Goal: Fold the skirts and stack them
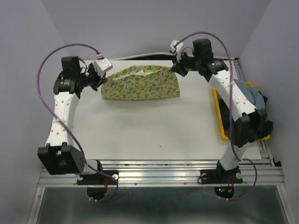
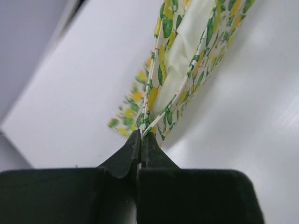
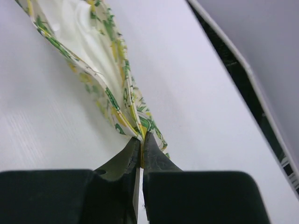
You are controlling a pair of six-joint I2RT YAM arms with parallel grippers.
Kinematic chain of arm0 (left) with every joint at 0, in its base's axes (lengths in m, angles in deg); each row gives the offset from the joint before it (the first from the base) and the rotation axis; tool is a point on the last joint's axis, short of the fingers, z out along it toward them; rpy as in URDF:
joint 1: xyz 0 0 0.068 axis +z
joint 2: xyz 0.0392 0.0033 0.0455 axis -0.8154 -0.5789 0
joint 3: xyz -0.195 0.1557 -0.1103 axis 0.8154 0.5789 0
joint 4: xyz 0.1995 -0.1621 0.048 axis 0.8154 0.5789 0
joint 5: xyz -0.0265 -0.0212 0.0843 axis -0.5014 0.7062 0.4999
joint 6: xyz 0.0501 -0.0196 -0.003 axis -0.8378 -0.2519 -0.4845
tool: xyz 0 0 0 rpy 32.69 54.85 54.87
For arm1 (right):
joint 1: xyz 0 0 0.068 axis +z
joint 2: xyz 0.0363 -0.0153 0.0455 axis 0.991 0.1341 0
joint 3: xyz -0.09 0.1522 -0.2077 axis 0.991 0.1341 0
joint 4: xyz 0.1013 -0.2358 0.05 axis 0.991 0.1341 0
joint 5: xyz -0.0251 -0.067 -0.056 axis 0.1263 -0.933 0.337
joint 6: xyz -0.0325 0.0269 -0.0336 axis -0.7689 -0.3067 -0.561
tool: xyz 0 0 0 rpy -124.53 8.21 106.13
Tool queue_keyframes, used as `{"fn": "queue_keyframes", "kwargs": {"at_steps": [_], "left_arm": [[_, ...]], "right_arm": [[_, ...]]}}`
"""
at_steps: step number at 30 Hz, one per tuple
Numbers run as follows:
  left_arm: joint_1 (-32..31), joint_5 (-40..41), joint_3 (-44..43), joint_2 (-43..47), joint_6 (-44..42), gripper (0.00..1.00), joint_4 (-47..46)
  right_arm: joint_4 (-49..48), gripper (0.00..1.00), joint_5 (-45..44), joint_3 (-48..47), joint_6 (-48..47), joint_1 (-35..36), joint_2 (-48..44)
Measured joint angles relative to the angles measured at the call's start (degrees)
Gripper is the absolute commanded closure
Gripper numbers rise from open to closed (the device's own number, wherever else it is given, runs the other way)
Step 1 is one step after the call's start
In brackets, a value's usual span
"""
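The lemon-print skirt (image 1: pixel 142 84) hangs from my grippers over the back middle of the white table (image 1: pixel 149 126). My left gripper (image 1: pixel 99 78) is shut on the skirt's left corner; the left wrist view shows the printed edge (image 2: pixel 154 93) pinched between the black fingertips (image 2: pixel 126 154). At the right corner, my right gripper (image 1: pixel 179 68) is shut on the cloth, and the right wrist view shows the hem (image 3: pixel 117 102) running into the closed tips (image 3: pixel 159 158). A blue-grey skirt (image 1: pixel 250 93) and dark cloth (image 1: pixel 261 105) lie in the yellow tray (image 1: pixel 219 119), partly hidden by the right arm.
The yellow tray stands along the table's right edge, under the right arm (image 1: pixel 236 100). Purple cables (image 1: pixel 51 65) loop above both arms. A white wall (image 1: pixel 149 23) closes the back of the table.
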Motion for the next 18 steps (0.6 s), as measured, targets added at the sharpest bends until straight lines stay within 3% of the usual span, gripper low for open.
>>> {"fn": "queue_keyframes", "kwargs": {"at_steps": [4, 6, 8, 11, 15, 18], "left_arm": [[-9.57, 1.11, -11.93, 4.52, 6.93, 1.00, -1.81], [-15.63, -1.11, -13.33, 6.93, 11.02, 1.00, -3.87], [-17.44, -1.70, -12.81, 8.85, 13.11, 1.00, -3.87], [-13.40, 2.03, -10.49, 13.07, 15.82, 1.00, -5.18], [-0.79, 9.29, -9.38, 15.34, 22.08, 1.00, -9.03], [1.14, 10.32, -9.38, 15.30, 26.80, 1.00, -12.55]], "right_arm": [[2.62, 0.99, -0.39, -16.57, 3.76, 2.99, -0.76], [1.97, 0.99, -0.85, -18.58, 5.05, 7.37, -2.91], [2.60, 0.99, -1.79, -18.62, 5.42, 10.75, -4.63], [3.56, 0.99, -4.20, -18.21, 5.31, 13.18, -6.86], [2.67, 0.99, -10.45, -15.80, 5.73, 4.42, -8.87], [1.27, 0.99, -11.98, -15.08, 7.52, 1.33, -8.63]]}}
